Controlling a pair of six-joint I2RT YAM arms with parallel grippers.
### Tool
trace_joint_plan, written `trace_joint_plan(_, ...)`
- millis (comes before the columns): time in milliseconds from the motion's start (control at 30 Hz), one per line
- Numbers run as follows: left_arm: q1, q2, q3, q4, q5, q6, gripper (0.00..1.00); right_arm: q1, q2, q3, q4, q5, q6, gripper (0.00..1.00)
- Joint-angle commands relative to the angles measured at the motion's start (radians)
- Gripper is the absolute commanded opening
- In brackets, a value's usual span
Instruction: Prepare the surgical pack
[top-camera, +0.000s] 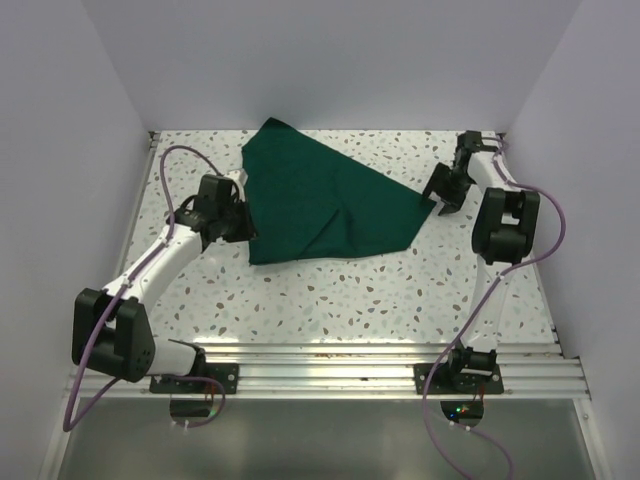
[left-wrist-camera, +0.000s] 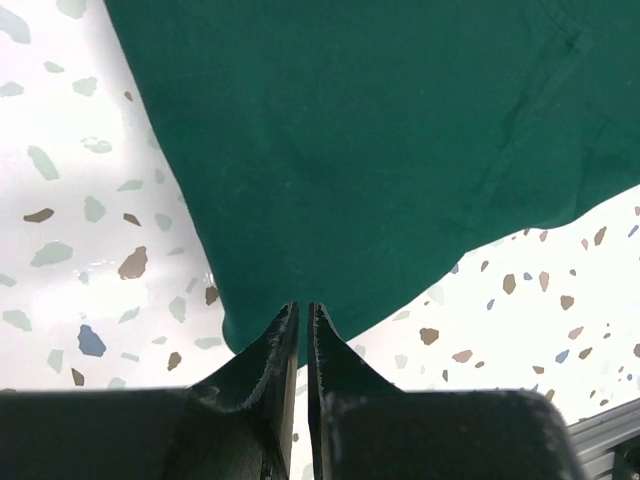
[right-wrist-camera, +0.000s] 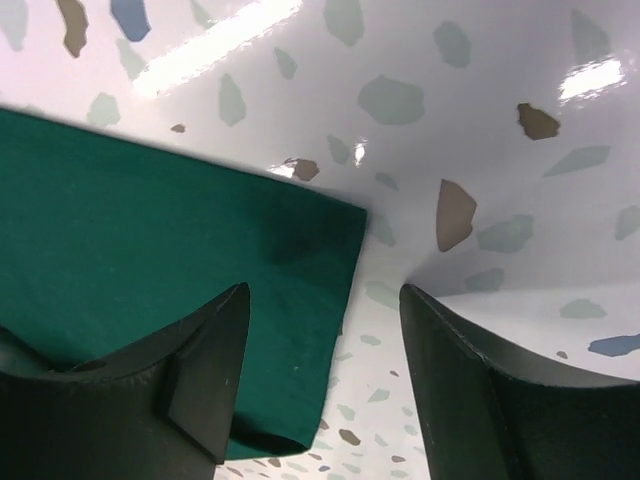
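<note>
The surgical pack shows only as its dark green cloth, lying loosely folded on the speckled table; no instruments, tray or strips are in view. My left gripper is shut at the cloth's left near corner. In the left wrist view its tips sit over the cloth's edge, with nothing visible between the jaws. My right gripper is open at the cloth's right corner. In the right wrist view one finger is over the cloth and the other over bare table.
White walls close in the table at the back and both sides. An aluminium rail with both arm bases runs along the near edge. Purple cables loop beside each arm.
</note>
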Motion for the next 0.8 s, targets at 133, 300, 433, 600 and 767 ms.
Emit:
trace_joint_plan(133, 0.056, 0.007, 0.067, -0.039, 0.025, 0.044, 0.12, 0.008, 0.029, -0.058, 0.069, -0.093, -0.021, 0.62)
trace_joint_plan(300, 0.085, 0.016, 0.073, -0.043, 0.047, 0.041, 0.12, 0.009, 0.064, -0.034, 0.112, -0.142, -0.011, 0.50)
trace_joint_plan(433, 0.096, 0.024, 0.083, -0.053, 0.059, 0.039, 0.12, 0.015, 0.086, -0.017, 0.126, -0.172, -0.003, 0.42)
trace_joint_plan(600, 0.108, 0.024, 0.086, -0.059, 0.059, 0.029, 0.12, 0.026, 0.084, 0.000, 0.146, -0.201, 0.002, 0.18)
trace_joint_plan(767, 0.131, 0.017, 0.073, -0.053, 0.074, 0.007, 0.13, 0.046, 0.035, 0.020, 0.138, -0.201, 0.018, 0.01)
